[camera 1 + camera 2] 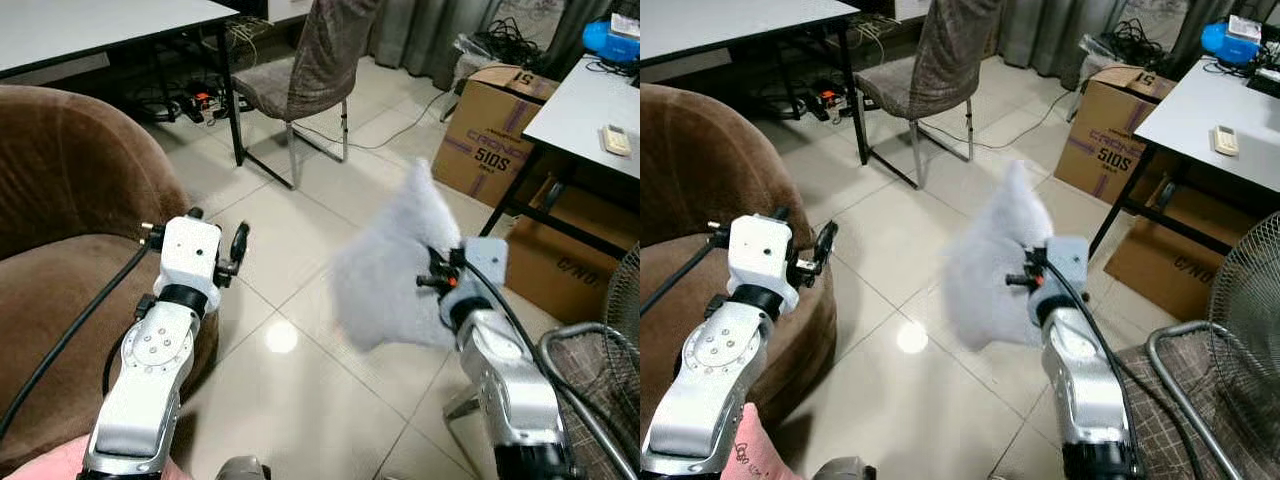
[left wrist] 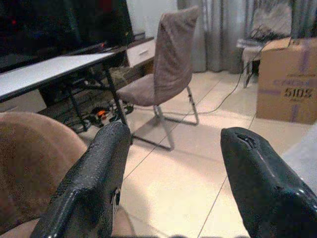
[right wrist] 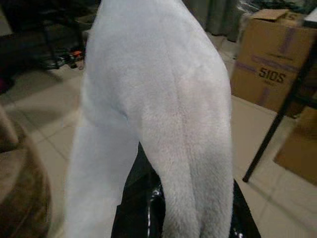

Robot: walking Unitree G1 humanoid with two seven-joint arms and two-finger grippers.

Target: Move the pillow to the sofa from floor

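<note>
Now, starting at the left, the brown sofa (image 1: 60, 250) sits under and beside the left arm, its rounded arm rising just left of the left gripper (image 1: 236, 252). That gripper hangs over the sofa's front edge with its two black fingers (image 2: 94, 183) spread wide and nothing between them; past them, in the left wrist view, stands a grey chair (image 2: 166, 79) beside a white-topped desk (image 2: 54, 72) on the tiled floor (image 1: 290, 400).

Right of that gripper, across a stretch of bare tile, is the pale grey furry pillow (image 1: 400, 265). It is off the floor, held up in the air by the right gripper (image 3: 183, 208), which is clamped on the pillow's right side. The pillow stands up and away from the fingers, its body rising ahead of the wrist and its top corner pointing upward; in the right wrist view the plush fabric drapes over the black fingers and hides most of them.

Beyond the right gripper, further right, a cardboard box (image 1: 500, 130) rests on the floor next to a second white table (image 1: 585, 105), and a wire fan guard (image 1: 1250, 310) stands just right of the right arm.
</note>
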